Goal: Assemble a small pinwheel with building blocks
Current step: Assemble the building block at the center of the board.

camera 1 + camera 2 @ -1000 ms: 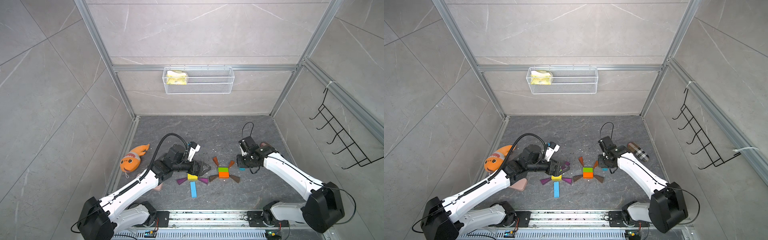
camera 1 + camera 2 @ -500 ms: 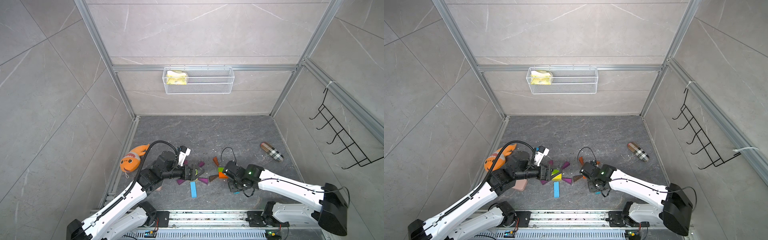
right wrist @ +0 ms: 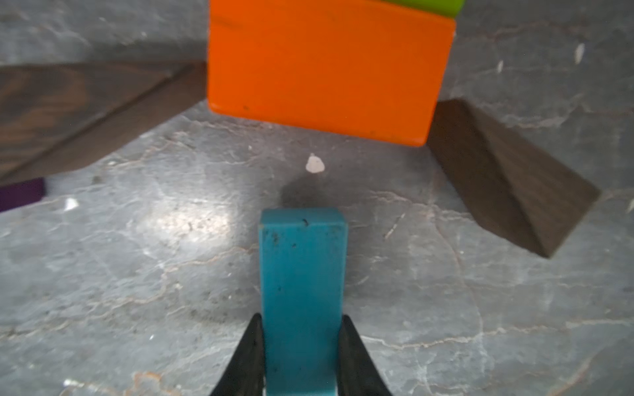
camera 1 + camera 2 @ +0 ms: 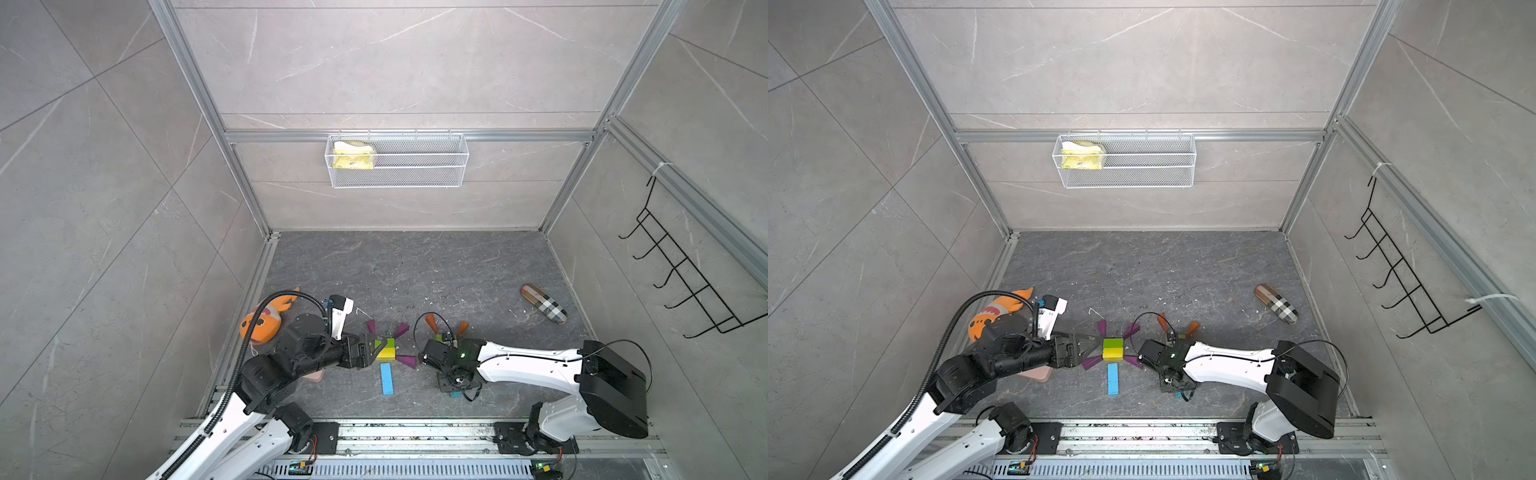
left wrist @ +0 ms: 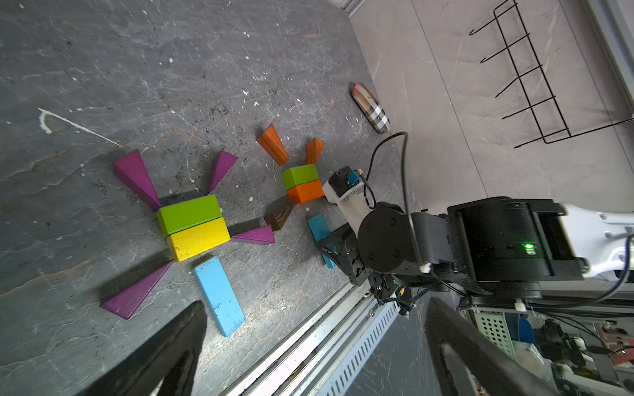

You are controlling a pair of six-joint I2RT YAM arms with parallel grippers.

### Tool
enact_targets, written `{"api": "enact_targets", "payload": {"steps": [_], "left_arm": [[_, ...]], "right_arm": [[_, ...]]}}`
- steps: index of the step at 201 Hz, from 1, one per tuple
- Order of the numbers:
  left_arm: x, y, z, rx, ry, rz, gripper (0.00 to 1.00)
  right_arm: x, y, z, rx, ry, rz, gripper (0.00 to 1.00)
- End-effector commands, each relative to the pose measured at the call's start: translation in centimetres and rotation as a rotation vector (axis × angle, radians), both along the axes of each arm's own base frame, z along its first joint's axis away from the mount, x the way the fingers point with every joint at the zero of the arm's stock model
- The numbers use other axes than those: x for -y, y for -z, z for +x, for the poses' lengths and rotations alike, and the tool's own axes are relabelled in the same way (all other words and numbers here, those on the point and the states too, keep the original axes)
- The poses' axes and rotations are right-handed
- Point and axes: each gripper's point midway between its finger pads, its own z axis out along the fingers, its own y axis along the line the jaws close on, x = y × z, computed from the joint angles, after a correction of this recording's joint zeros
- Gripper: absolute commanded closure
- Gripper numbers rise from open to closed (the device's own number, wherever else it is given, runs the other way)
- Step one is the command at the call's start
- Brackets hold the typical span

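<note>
Building blocks lie in two clusters. My left gripper, jaws spread wide, hovers well above the level of the green brick and yellow brick. A light blue bar lies near them, long axis toward the rail. My right gripper clamps a teal bar that points endwise at the orange brick, with a gap between.
</note>
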Motion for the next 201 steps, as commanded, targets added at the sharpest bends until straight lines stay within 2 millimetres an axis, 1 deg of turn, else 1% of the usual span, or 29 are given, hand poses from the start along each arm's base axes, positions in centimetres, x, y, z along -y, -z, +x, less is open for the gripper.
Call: {"api": "enact_targets", "payload": {"steps": [1, 30, 74, 101, 154, 173, 187, 191, 201], "left_arm": [[-0.8, -0.7, -0.1, 0.026, -0.007, 0.028, 0.00], [-0.8, -1.1, -0.6, 0.038, 0.013, 0.019, 0.00], [-0.6, -1.2, -0.6, 0.048, 0.026, 0.022, 0.00], [-0.6, -1.0, -0.6, 0.049, 0.023, 0.012, 0.00], [-0.6, -0.5, -0.7, 0.048, 0.024, 0.005, 0.00], [-0.6, -0.4, -0.8, 0.047, 0.028, 0.007, 0.00], [-0.5, -0.4, -0.8, 0.047, 0.031, 0.008, 0.00], [-0.5, -0.4, -0.7, 0.048, 0.033, 0.007, 0.00], [-0.4, -0.4, -0.7, 0.048, 0.034, 0.004, 0.00]], "right_arm": [[-0.3, 0.1, 0.2, 0.006, 0.045, -0.008, 0.83], [-1.0, 0.5, 0.5, 0.005, 0.050, -0.005, 0.82], [-1.7, 0.5, 1.3, 0.006, 0.039, -0.025, 0.81], [-1.3, 0.4, 1.5, 0.005, 0.047, -0.051, 0.81], [-0.4, 0.6, 1.5, 0.000, 0.086, -0.076, 0.81], [-0.4, 0.7, 1.5, -0.006, 0.094, -0.070, 0.81], [-0.8, 0.9, 1.4, -0.014, 0.096, -0.051, 0.81], [-0.8, 0.9, 1.4, -0.014, 0.124, -0.046, 0.81], [-1.0, 1.0, 1.3, -0.020, 0.131, -0.036, 0.81]]}}
